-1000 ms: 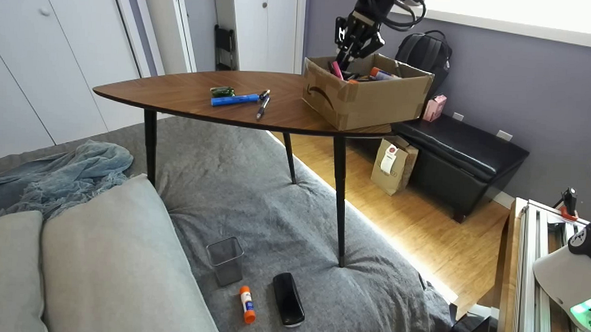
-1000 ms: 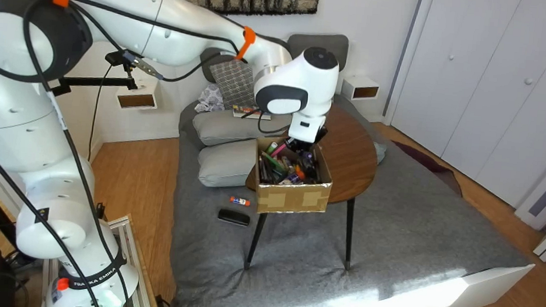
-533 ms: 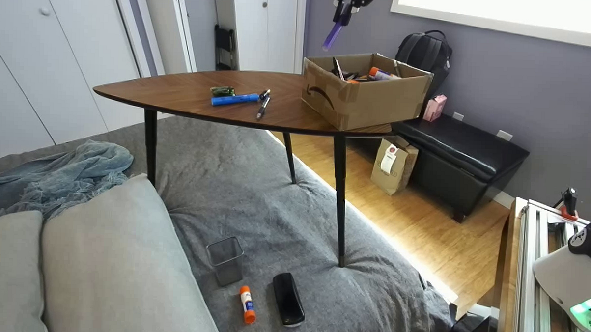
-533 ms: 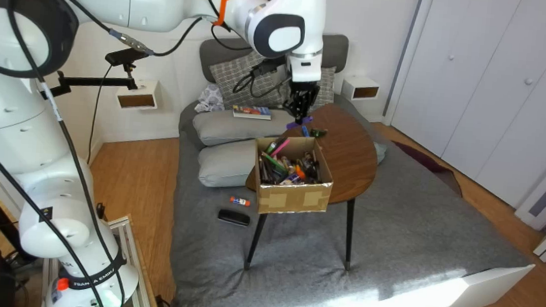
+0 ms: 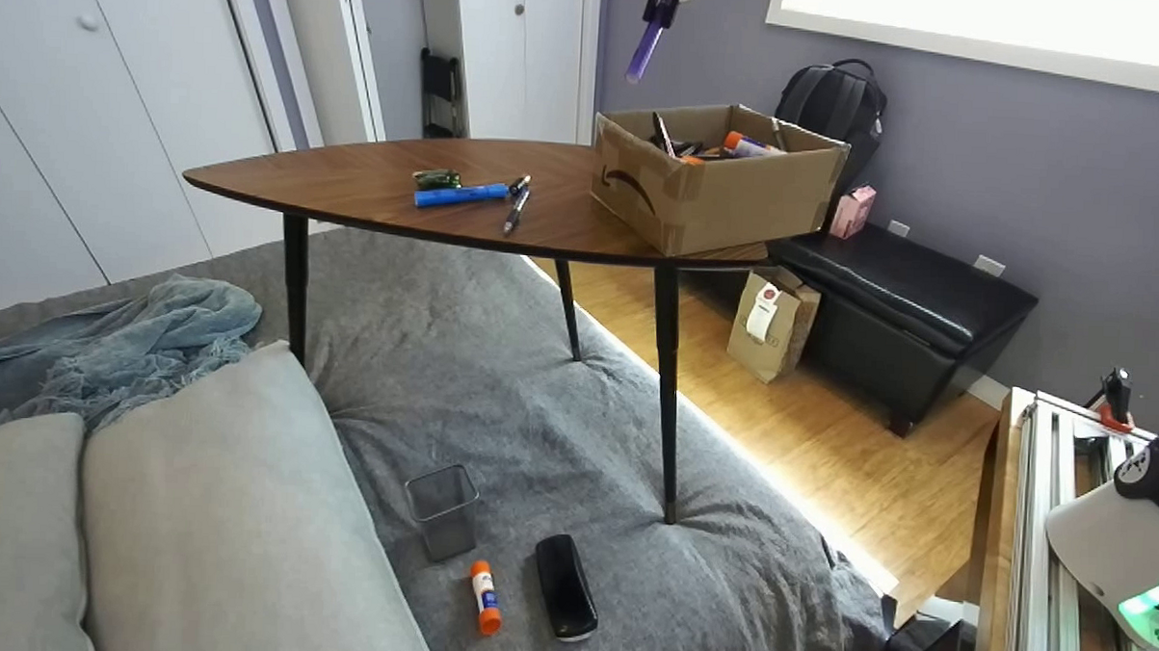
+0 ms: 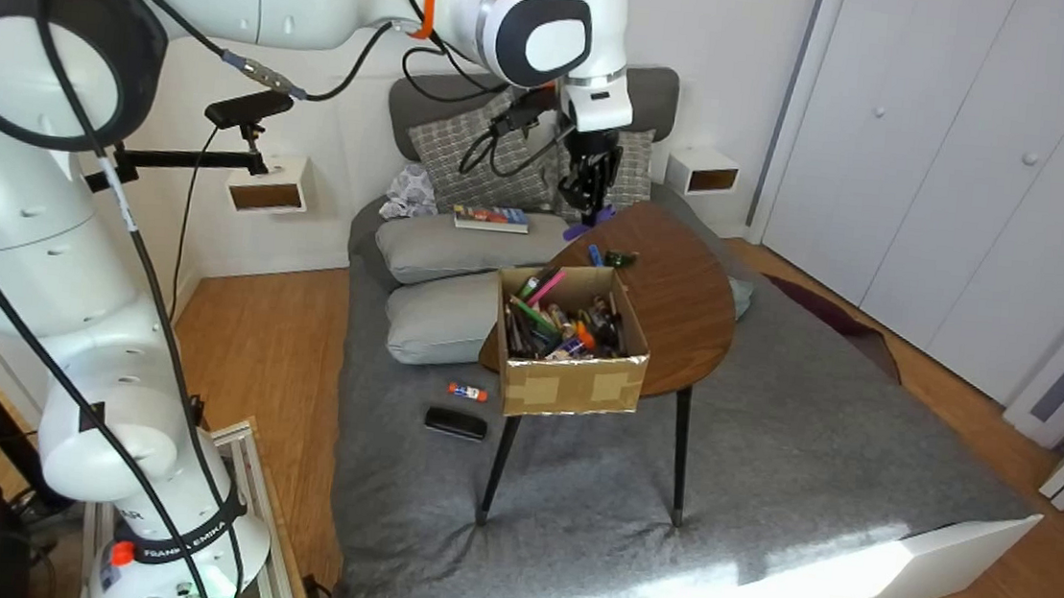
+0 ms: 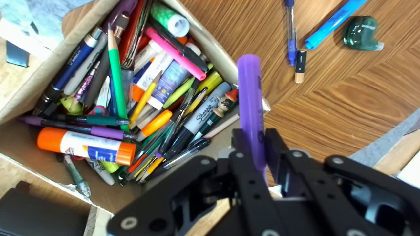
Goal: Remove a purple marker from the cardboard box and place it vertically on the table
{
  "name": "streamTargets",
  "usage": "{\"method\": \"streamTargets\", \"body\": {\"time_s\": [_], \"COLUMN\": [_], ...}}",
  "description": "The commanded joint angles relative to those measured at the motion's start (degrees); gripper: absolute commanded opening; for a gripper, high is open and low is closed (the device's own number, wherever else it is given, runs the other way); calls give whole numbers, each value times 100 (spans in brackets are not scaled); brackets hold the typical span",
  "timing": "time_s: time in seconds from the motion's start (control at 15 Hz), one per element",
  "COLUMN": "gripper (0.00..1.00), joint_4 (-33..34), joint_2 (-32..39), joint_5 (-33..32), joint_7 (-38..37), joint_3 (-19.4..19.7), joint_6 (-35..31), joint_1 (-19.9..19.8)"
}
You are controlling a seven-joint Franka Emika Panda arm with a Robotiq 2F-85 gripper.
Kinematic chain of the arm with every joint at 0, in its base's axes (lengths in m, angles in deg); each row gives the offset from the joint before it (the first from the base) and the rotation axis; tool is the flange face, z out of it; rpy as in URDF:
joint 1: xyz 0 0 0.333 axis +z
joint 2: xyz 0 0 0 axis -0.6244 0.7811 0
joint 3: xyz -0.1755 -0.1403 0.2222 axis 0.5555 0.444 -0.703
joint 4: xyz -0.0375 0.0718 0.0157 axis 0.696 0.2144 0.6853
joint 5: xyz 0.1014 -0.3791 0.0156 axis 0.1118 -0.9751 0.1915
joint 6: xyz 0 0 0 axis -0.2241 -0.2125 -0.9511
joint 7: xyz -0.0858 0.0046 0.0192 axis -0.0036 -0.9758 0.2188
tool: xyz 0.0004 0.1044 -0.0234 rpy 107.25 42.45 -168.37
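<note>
Purple marker (image 7: 250,95): tilted in the air, between the fingers of the gripper (image 7: 255,141), one end jutting past their tips | gripper: narrow, pinching the marker | wrist view: cardboard box (image 7: 19,141) left, table (image 7: 328,114) right

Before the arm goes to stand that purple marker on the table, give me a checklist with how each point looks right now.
1. Grip: ok. The gripper is shut on the purple marker.
2. Out of the box: ok. In both exterior views it hangs apart from the cardboard box.
3. Held upright: not ok. It leans in an exterior view.
4. Landing spot away from other things: cannot tell. The bright blue marker, ballpoint pen, battery and dark green translucent object lie on the table; nothing marks the intended spot.
5. Lower end flat enough to stand on: cannot tell. It shows too small.
</note>
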Motion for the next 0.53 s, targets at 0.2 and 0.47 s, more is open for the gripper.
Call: {"method": "streamTargets", "body": {"time_s": [0.2, 0.47], "gripper": [5, 5], "joint_4": [95, 1], "joint_2": [239, 514], "joint_5": [-490, -1237], "joint_7": [409, 512], "joint_3": [-275, -548], "joint_6": [-173, -798], "joint_1": [297, 669]}}
